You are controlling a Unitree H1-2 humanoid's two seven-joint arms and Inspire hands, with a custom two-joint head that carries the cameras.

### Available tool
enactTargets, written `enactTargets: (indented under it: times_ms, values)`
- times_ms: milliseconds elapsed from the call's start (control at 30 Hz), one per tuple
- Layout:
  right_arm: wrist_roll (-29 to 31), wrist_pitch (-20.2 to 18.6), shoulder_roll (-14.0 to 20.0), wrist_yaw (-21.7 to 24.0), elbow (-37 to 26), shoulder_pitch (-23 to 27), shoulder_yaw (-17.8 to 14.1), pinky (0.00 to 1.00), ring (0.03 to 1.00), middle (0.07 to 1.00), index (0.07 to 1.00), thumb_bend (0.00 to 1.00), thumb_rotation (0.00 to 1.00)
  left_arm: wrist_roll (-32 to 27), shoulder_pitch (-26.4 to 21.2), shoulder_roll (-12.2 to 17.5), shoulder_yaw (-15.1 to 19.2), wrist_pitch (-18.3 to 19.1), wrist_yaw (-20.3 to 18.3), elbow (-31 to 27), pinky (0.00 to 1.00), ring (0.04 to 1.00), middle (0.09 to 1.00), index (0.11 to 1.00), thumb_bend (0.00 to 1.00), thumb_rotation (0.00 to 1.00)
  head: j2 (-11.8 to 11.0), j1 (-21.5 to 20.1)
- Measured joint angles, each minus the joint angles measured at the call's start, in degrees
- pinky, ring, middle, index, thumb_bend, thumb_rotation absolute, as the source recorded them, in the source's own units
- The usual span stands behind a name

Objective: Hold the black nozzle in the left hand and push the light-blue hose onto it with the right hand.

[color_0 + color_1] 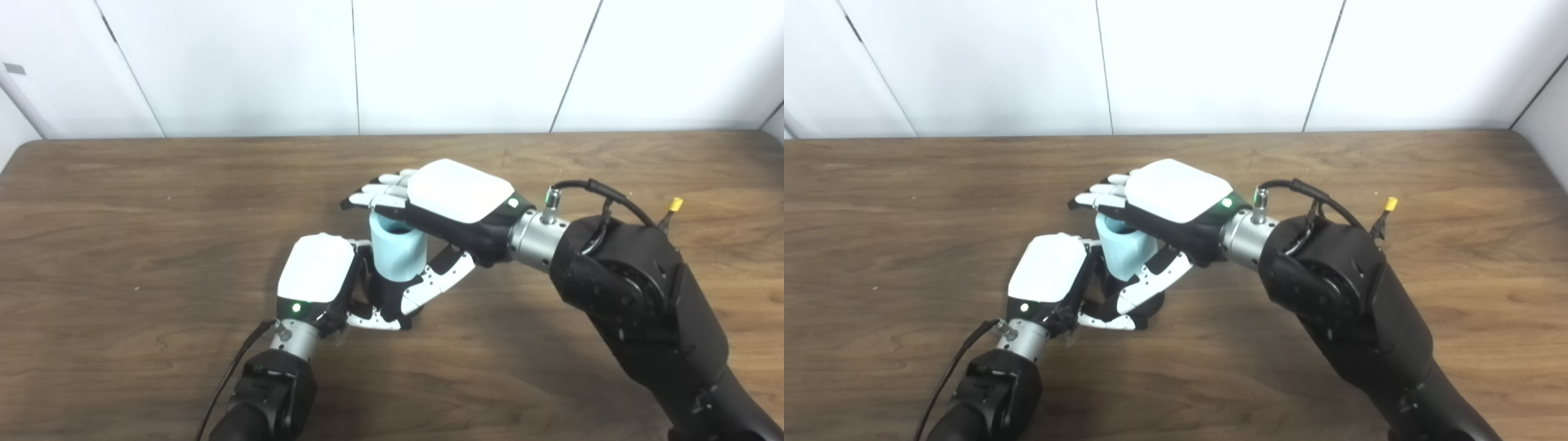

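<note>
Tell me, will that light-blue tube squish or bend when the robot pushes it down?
Probably not much. The light-blue hose is short and wide, keeping a round open top under the right hand, so it looks fairly stiff. It stands upright over the left hand; it might tip if pushed off-centre.

We are looking down on a wooden table point(122, 257) whose dark brown top is filling most of both views, its grain running side to side. Its far edge is lying against a white wall point(465, 61), which is rising directly behind the table. We are seeing thin dark seams point(354, 67) dividing that wall into panels; some are standing straight up from the table's back edge, others are leaning. Above the table's far left corner, a small grey patch point(14, 68) is sitting on the wall. The table's far corners are showing as rounded.
</note>
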State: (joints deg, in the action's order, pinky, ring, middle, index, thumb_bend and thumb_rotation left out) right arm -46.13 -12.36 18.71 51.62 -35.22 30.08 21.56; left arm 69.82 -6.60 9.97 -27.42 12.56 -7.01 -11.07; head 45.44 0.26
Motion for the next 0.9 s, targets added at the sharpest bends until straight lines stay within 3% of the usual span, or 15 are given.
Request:
enactTargets:
  times_ms: [400, 700, 900]
  values:
    - [-0.23, 1.68, -1.94, -1.09, 1.18, 2.37, -0.33, 0.95, 0.967, 0.936, 0.923, 0.76, 0.84, -0.02, -0.02, -0.13, -0.03, -0.01, 0.01, 0.0, 0.7, 0.606, 0.518, 0.474, 0.52, 0.0, 0.0, 0.09]
    - [0.29, 1.83, -1.95, -1.99, 1.56, 1.79, -0.25, 0.94, 0.95, 0.922, 0.899, 0.74, 0.77, -0.03, 0.0, -0.34, 0.0, 0.09, 0.0, 0.0, 0.71, 0.616, 0.525, 0.47, 0.52, 0.0, 0.0, 0.18]
    - [0.07, 1.57, -1.9, -0.91, 1.26, 0.33, 0.37, 0.95, 0.968, 0.934, 0.906, 0.75, 0.78, -0.08, 0.0, -0.36, 0.01, 0.16, -0.12, -0.05, 0.72, 0.628, 0.524, 0.47, 0.52, 0.0, 0.09, 0.26]
